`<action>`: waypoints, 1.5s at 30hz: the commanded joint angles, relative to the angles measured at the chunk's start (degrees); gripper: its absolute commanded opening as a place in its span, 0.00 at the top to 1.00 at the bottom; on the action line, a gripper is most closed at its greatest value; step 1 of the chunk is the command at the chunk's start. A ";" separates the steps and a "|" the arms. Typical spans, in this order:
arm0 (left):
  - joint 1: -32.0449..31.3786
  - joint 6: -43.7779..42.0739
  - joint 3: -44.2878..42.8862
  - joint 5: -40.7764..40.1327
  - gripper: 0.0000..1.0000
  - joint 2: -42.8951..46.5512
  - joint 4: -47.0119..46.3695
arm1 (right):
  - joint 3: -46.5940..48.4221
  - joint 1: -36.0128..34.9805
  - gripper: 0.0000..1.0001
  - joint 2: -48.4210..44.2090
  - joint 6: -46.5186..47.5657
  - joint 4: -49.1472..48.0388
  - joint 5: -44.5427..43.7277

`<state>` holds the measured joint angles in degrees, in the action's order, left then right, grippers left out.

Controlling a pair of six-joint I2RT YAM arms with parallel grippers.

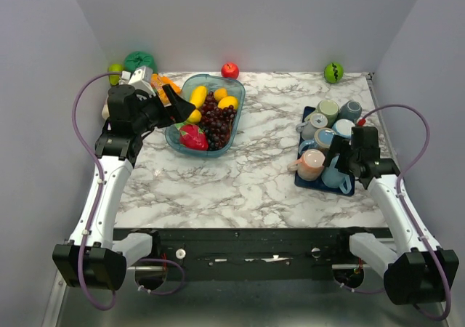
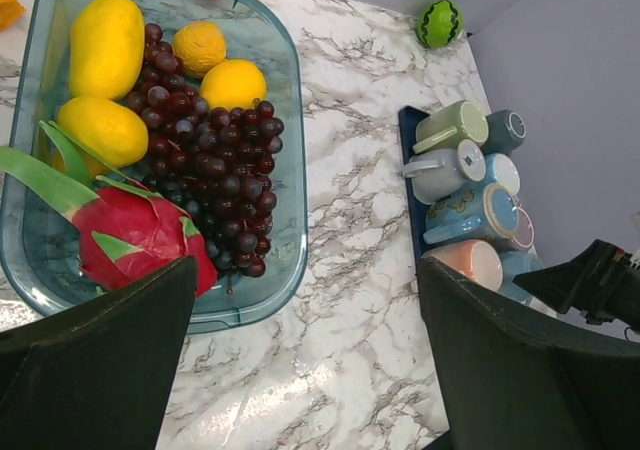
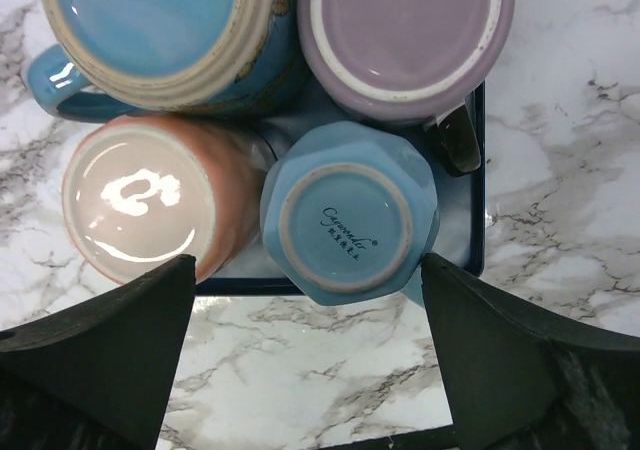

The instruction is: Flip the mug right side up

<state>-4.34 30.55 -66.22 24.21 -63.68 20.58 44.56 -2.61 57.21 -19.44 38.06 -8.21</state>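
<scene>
A light blue faceted mug (image 3: 348, 215) stands upside down, its printed base facing up, at the near corner of a dark blue tray (image 3: 240, 285). In the top view this mug (image 1: 334, 176) is partly under my right gripper (image 1: 340, 160). The right gripper (image 3: 308, 265) hangs open just above it, one finger off each side and touching nothing. Beside the mug are a pink mug (image 3: 140, 200), a blue mug (image 3: 160, 30) and a purple-based mug (image 3: 405, 30). My left gripper (image 1: 185, 103) is open and empty over the fruit bowl; the left wrist view shows the bowl with bare marble beside it.
A clear blue bowl (image 1: 205, 113) of grapes, lemons and a dragon fruit sits at the left. Several more mugs fill the far part of the tray (image 1: 320, 184). A red apple (image 1: 229, 70) and a green ball (image 1: 333, 72) lie by the back wall.
</scene>
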 commanded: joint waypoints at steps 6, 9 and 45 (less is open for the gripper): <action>-0.23 -1.71 1.88 6.37 0.01 1.19 -3.70 | -3.24 0.33 0.00 -2.10 -6.21 -2.73 -1.20; -3.04 -4.78 2.84 9.63 0.01 1.37 -4.76 | -2.81 0.33 0.00 -2.72 -11.31 -1.59 -1.37; -48.39 -37.93 -31.60 -4.34 0.24 -57.34 2.71 | 9.14 0.24 0.00 -7.73 -15.19 9.40 2.58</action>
<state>-51.55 -4.10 -95.13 22.83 -118.69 21.12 51.59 -2.61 49.04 -35.86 46.44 -6.13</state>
